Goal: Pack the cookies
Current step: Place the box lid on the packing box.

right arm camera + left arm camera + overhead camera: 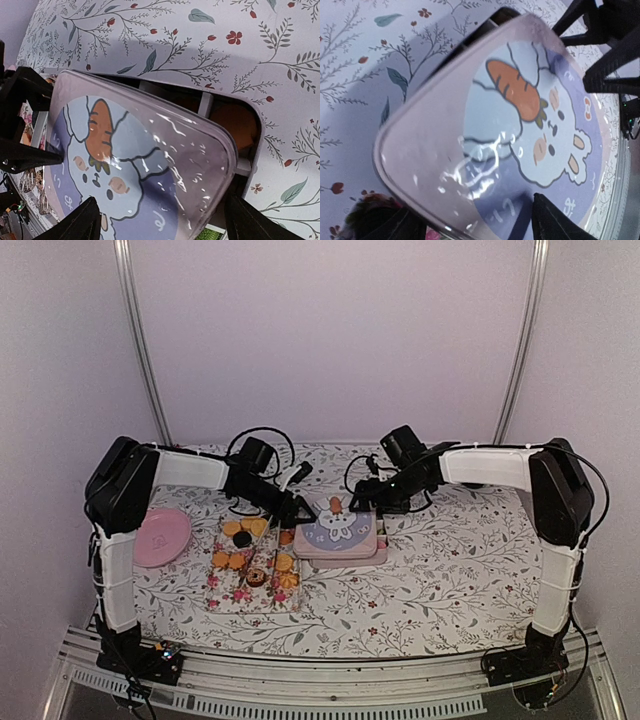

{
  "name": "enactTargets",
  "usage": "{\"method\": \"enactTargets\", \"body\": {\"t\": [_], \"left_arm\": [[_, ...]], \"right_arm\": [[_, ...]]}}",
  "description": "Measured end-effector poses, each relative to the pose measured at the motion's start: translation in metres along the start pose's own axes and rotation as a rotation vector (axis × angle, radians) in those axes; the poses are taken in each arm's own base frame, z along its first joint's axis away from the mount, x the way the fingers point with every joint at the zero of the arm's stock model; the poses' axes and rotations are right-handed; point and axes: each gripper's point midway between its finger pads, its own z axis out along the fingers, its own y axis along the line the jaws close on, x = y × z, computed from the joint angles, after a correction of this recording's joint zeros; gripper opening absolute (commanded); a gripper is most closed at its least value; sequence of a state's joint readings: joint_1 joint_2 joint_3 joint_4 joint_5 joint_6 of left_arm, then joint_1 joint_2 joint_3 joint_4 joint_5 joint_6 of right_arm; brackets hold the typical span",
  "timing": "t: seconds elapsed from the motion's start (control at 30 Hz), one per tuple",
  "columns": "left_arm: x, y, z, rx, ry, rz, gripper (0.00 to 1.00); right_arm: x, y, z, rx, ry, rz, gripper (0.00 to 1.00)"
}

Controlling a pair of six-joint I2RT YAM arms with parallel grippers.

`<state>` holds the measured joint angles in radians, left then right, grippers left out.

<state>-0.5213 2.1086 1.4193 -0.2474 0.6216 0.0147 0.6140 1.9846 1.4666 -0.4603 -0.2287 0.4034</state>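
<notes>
Leaf-printed cloth covers the bench (450,580), where the left pincer (470,217) and right pincer (160,210) flank the lunch box (205,105), each spread wide astride its rabbit-and-carrot lid (340,530), though whether either actually clamps it I cannot tell. Sitting skewed, the lid leaves compartments exposed, seemingly still being fitted on to close the box. What looks like one orange cookie (235,125) lies inside, while most cookies (238,560) wait on a flowered clear sheet (222,598) just left of the box, beside the left pincer.

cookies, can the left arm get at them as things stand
Probably yes: the cookies lie uncovered right beside the left claw, with nothing over them. That claw is at the bunny lid, though.
</notes>
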Motion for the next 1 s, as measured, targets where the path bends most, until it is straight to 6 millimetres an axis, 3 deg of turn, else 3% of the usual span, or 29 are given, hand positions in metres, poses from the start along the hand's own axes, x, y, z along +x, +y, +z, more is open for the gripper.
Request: {"method": "enactTargets", "body": {"t": [0.1, 0.4, 0.7, 0.83, 1.0], "left_arm": [[0.012, -0.006, 0.003, 0.025, 0.021, -0.011, 0.74], [0.009, -0.008, 0.004, 0.029, 0.008, -0.012, 0.75], [0.005, -0.018, 0.001, 0.062, 0.002, -0.027, 0.85], [-0.006, -0.026, -0.017, 0.071, -0.024, -0.006, 0.86], [-0.03, -0.032, -0.065, 0.036, -0.09, 0.081, 0.87]], "right_arm": [[-0.003, -0.002, -0.005, 0.007, -0.01, 0.004, 0.87], [0.008, -0.02, -0.009, 0.063, -0.001, 0.023, 0.87], [0.018, -0.029, -0.006, 0.078, 0.023, 0.033, 0.83], [0.015, -0.035, -0.007, 0.07, 0.015, 0.05, 0.82], [0.017, -0.048, -0.006, 0.079, 0.019, 0.076, 0.81]]}}
